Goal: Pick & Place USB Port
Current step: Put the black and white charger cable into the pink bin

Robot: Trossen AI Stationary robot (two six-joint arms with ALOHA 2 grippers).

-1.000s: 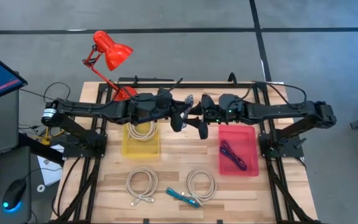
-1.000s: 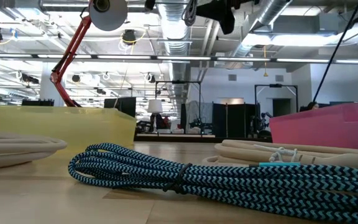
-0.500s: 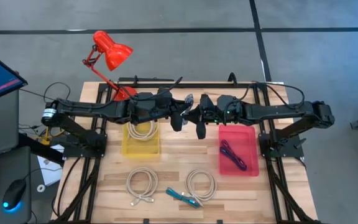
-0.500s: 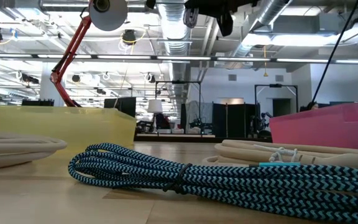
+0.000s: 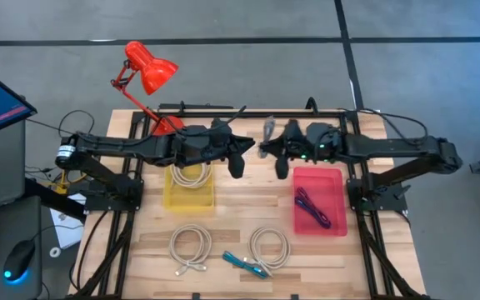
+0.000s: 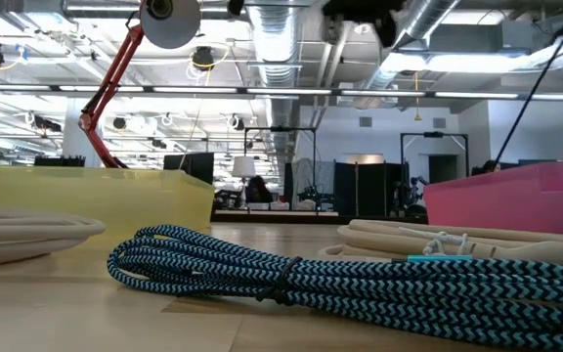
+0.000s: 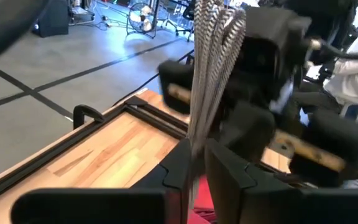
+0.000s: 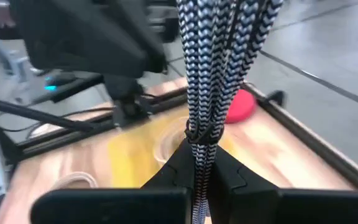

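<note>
A bundled black-and-white braided USB cable (image 5: pixel 268 129) hangs in the air over the table's far middle, between my two arms. My right gripper (image 8: pixel 202 168) is shut on it, and the bundle runs mostly toward the far edge from the right fingers. My left gripper (image 7: pixel 197 165) stays just left of it (image 5: pixel 244 150). Its fingers stand a narrow gap apart, with the bundle clear of them. My right gripper pinches the cable bundle (image 8: pixel 199 140) between its two fingers, near where a tie gathers the strands. The fingers lie across the bundle. The bundle is lifted clear of the table. My left gripper has let go of the bundle, which is clear to the right of its fingertips.
A yellow bin (image 5: pixel 173 198) holding a beige coil sits below my left gripper. A pink bin (image 5: pixel 337 185) with a purple cable sits below my right arm. Two beige coils (image 5: pixel 192 248) (image 5: pixel 269 247) and a teal braided cable (image 5: pixel 244 264) lie near the front edge. A red lamp (image 5: pixel 148 71) stands far left.
My right gripper has gone toward the table's right edge and slightly toward the far edge. The cable bundle has travelled with it, away from my left gripper.
</note>
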